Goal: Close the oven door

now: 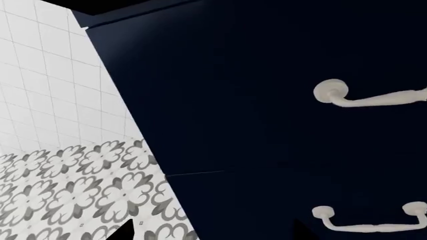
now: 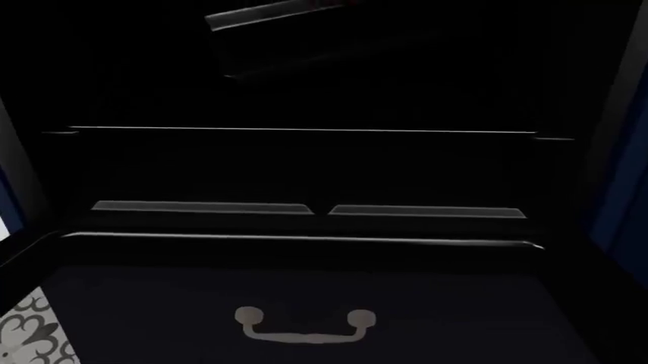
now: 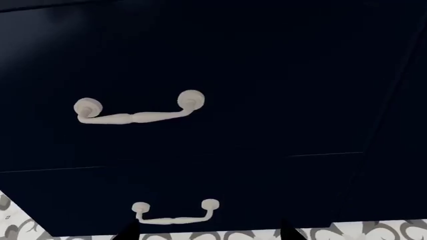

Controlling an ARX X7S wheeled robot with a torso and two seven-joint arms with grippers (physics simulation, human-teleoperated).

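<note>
The head view looks into the black oven cavity [image 2: 303, 76], where a thin rack line [image 2: 303, 130] crosses. The oven door [image 2: 303, 224] hangs open, dropped flat and seen at a shallow angle, with its front edge as a pale line [image 2: 303, 240]. Neither arm shows in the head view. My left gripper [image 1: 213, 235] is open, only its two dark fingertips [image 1: 127, 232] showing, in front of a navy cabinet side. My right gripper [image 3: 208, 234] is open too, its fingertips [image 3: 130, 233] spread below a drawer handle. The left wrist view shows the black edge of the oven door along its top.
A navy drawer [image 2: 426, 318] with a white curved handle [image 2: 303, 326] sits under the door. Both wrist views face navy drawer fronts [image 3: 267, 75] with white handles [image 3: 137, 112] [image 1: 373, 97]. Patterned floor tiles [image 1: 80, 195] and a white tiled wall [image 1: 47, 75] lie beside the cabinet.
</note>
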